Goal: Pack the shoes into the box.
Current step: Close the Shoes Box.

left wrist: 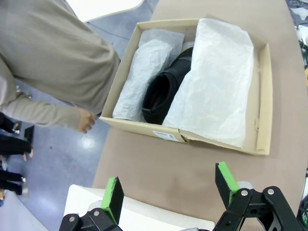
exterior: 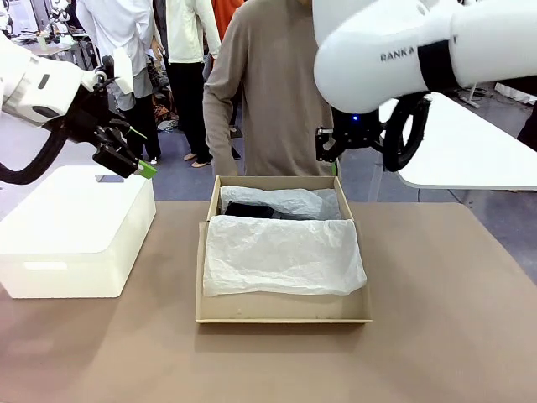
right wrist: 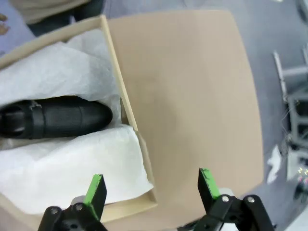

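Black leather shoe sits in the tan cardboard shoebox, btwn sheets of white tissue paper. Left gripper & right gripper both spread wide above the table, gripping nothing.

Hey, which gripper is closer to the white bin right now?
Left. The left gripper hovers over the white bin; the right gripper hangs above the box, at its right side.

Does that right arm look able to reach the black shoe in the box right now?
Probably yes: the right gripper hangs open above the box, and the shoe lies bare between tissue folds.
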`<state>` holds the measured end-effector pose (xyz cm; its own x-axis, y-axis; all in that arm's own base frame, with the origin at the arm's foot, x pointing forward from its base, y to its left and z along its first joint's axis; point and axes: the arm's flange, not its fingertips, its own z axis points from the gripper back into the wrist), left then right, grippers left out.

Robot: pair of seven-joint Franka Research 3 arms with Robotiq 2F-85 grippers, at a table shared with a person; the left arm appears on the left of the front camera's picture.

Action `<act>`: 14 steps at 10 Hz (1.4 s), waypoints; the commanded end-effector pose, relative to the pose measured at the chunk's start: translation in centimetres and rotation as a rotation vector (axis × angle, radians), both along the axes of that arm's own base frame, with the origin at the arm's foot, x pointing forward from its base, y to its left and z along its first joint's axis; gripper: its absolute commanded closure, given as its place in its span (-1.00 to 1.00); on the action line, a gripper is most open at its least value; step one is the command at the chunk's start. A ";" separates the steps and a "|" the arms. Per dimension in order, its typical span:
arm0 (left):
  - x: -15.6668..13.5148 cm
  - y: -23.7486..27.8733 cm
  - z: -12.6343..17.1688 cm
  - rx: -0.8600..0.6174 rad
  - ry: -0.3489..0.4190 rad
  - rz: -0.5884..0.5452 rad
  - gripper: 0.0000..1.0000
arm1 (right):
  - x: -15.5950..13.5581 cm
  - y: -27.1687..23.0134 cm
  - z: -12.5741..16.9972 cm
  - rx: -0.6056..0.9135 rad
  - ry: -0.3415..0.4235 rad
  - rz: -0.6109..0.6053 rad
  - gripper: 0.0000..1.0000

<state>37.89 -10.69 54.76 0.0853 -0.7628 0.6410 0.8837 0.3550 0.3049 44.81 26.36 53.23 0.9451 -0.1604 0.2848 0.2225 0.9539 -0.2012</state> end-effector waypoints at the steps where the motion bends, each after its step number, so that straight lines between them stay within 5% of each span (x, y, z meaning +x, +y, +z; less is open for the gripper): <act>1: 0.2 0.1 -0.2 -0.013 -0.003 -0.022 -1.00 | -0.2 -1.8 -0.7 0.043 -0.042 0.139 -1.00; 8: 0.2 0.1 -0.2 -0.013 -0.003 -0.022 -1.00 | 0.2 -0.5 -0.2 0.004 -0.017 0.076 -1.00; 14: 0.2 0.1 -0.2 -0.013 -0.003 -0.022 -1.00 | 2.0 -6.3 2.6 0.083 0.084 0.399 -1.00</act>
<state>37.89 -10.69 54.76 0.0853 -0.7627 0.6411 0.8838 0.3550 0.3048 46.56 21.85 55.07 0.9645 0.1341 0.2276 -0.0968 0.9811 -0.1677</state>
